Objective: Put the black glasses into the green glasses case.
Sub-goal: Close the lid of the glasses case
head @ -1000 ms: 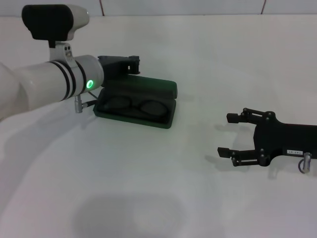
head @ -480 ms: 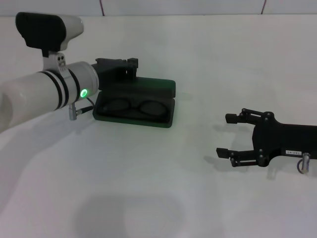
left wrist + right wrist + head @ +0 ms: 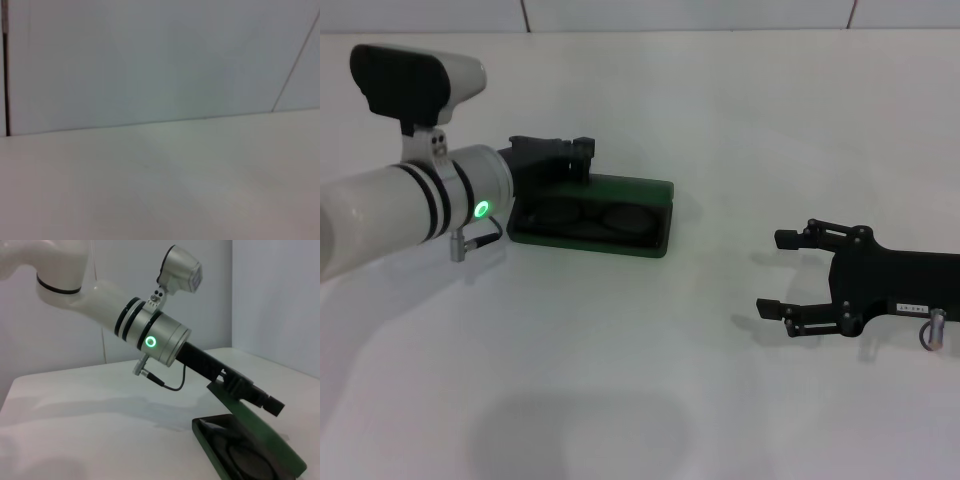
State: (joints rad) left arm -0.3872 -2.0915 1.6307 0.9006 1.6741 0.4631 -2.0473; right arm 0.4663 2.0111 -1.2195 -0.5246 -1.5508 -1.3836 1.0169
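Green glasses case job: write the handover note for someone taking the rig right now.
Left gripper: against the half-lowered lid of the dark green hinged hard glasses case, behind it; grip unclear.
Right gripper: open, idle above the white table, well apart from the case.
Thin black-framed glasses: lying inside the case tray.
Done: glasses are in.
Left: lid is not fully down; probably finish closing, then pull the left arm away.

The black glasses (image 3: 588, 218) lie inside the half-closed green glasses case (image 3: 650, 243).
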